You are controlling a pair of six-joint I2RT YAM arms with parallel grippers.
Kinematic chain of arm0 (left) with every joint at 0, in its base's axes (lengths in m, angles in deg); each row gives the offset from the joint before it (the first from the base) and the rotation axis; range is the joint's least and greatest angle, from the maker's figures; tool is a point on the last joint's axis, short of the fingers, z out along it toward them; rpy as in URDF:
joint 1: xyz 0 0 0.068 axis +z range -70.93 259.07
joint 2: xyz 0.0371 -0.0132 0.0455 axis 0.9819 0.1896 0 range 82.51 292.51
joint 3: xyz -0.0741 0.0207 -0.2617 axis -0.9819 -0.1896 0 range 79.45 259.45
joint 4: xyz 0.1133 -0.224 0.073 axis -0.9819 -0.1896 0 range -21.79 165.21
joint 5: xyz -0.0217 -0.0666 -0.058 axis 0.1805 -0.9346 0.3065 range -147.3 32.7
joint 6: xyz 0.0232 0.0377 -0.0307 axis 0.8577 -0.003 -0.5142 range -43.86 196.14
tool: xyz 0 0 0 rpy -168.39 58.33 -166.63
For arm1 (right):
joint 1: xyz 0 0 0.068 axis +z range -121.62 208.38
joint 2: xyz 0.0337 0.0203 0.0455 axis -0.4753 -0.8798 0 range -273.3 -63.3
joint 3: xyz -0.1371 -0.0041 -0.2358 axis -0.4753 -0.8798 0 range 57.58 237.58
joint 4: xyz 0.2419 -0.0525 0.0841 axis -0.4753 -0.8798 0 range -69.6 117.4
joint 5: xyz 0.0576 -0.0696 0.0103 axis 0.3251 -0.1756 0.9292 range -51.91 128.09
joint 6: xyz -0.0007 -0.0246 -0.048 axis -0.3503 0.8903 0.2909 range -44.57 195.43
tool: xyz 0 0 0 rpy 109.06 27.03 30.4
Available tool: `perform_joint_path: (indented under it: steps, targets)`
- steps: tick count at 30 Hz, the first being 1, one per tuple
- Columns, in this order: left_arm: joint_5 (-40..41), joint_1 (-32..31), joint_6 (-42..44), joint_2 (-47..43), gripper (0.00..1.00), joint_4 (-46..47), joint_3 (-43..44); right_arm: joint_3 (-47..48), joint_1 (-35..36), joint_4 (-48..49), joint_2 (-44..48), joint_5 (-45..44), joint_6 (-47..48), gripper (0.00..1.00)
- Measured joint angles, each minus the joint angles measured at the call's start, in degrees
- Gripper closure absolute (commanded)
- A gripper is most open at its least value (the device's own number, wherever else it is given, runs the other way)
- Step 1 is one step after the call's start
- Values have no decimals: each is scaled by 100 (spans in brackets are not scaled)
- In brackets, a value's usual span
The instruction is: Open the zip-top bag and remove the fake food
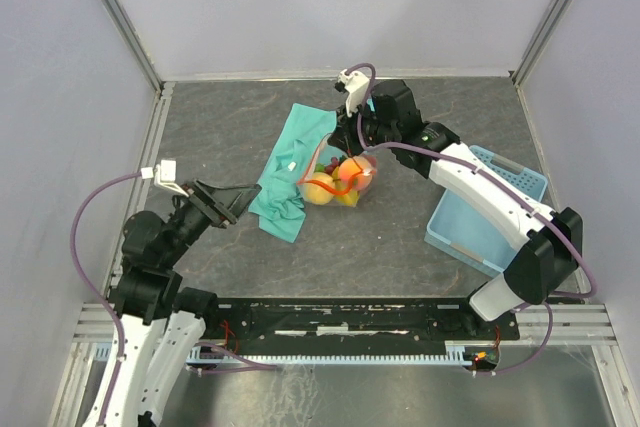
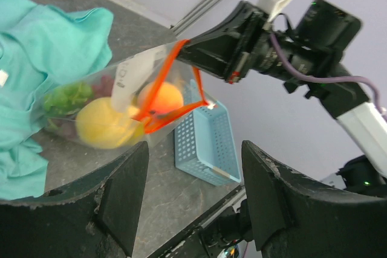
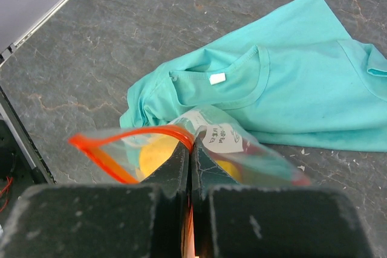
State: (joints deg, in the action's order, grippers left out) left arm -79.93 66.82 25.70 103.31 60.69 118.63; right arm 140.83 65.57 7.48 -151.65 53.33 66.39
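**A:** Two arms, one bag. Who has it?

**B:** The right claw (image 3: 190, 149) does. Its jaws are pressed fully together on the orange zip strip (image 2: 160, 83), pinching the zip-top bag (image 1: 340, 182) by its top edge. The bag hangs below it, just beside the teal cloth (image 1: 295, 162), with its lower end down at the surface (image 1: 400, 237). I can't tell whether it rests there.

**A:** And the left claw (image 2: 195, 149)?

**B:** It is spread wide with nothing in it, well apart from the bag and facing it.

**A:** How will the bag handle?

**B:** I'd say it is light, limp and slick. The film crumples, so a pinch on the clear wall would likely slide or just bunch up. The strip is the stiffest part and the best hold. The free side of the strip, opposite the right claw's pinch, looks like the place for the left to take.

**A:** What about the fake food?

**B:** The lemon (image 2: 106, 122) and peach (image 2: 160, 98) sit above the leafy pieces at the low end. They are probably hollow plastic, round and hard, so they will roll once out. The mouth looks partly parted, though I'm not certain.
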Motion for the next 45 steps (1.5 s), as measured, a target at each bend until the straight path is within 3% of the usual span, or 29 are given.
perform_joint_path:
  steps: [6,11,17,20,24,28,35,37,39,40,43,45]
  targets:
    - [-28,-66,208,234,30,-133,-46,-103,111,114,0,234,-87,98]
    - [-52,-310,1733,1145,30,-345,560,-601,144,140,205,791,295,98]
    - [-992,-468,3410,2142,30,680,780,-1375,144,138,793,1093,588,98]
    - [-1309,-968,4190,2721,29,981,778,-1572,146,208,970,1191,614,98]
    - [-1180,-1915,4996,3263,28,1049,776,-1727,146,260,1093,1270,612,98]
    - [-876,-2358,5565,3484,29,1121,767,-1891,146,326,1248,1298,608,98]
    - [-485,-2577,6039,3934,58,1263,769,-2155,146,372,1438,1300,590,98]
    - [-437,-2586,6102,4094,72,1257,769,-2203,146,369,1471,1292,590,97]
    - [-424,-2588,6137,4223,95,1248,769,-2253,146,363,1523,1261,588,95]
    - [-417,-2588,6168,4293,97,1244,769,-2275,146,363,1550,1237,590,93]
    - [-413,-2605,6201,4382,97,1215,802,-2339,155,339,1622,1104,573,79]
    - [-376,-2614,6146,4409,97,1178,844,-2374,173,293,1681,861,527,55]
